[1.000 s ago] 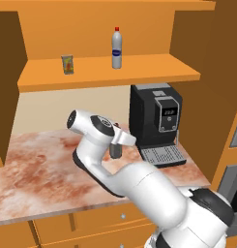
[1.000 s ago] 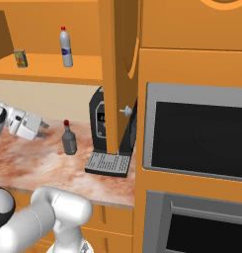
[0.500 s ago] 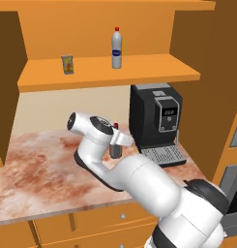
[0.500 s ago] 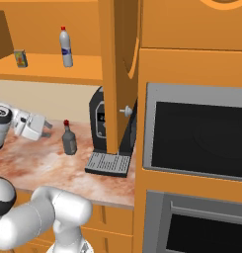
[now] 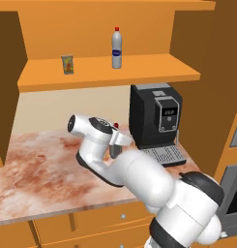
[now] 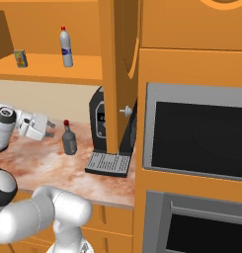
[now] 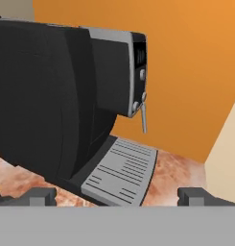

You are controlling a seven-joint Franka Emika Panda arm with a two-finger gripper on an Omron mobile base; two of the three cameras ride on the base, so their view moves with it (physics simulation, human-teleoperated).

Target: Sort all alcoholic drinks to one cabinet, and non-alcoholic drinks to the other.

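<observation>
The big black coffee machine (image 5: 154,116) is sitting on the bench (image 5: 37,169). The fingers (image 7: 42,196) are standing wide open, holding nothing and touching nothing, pointing at it. The white bottle (image 5: 117,48) with a blue label is standing on the shelf (image 5: 105,72); its writing is too small to read. The grey bottle (image 6: 69,138) with a red cap is standing on the bench near the fingers. The little juice carton (image 5: 67,64) is sitting on the shelf, left of the white bottle.

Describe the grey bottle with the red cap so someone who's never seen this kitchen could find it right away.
Start at the black coffee machine on the marbled reddish counter. Just to its left, from the right base view, stands the squat grey bottle with a red cap, upright near the open gripper. Unlike the white plastic bottle and juice carton, it's not on the shelf above.
</observation>
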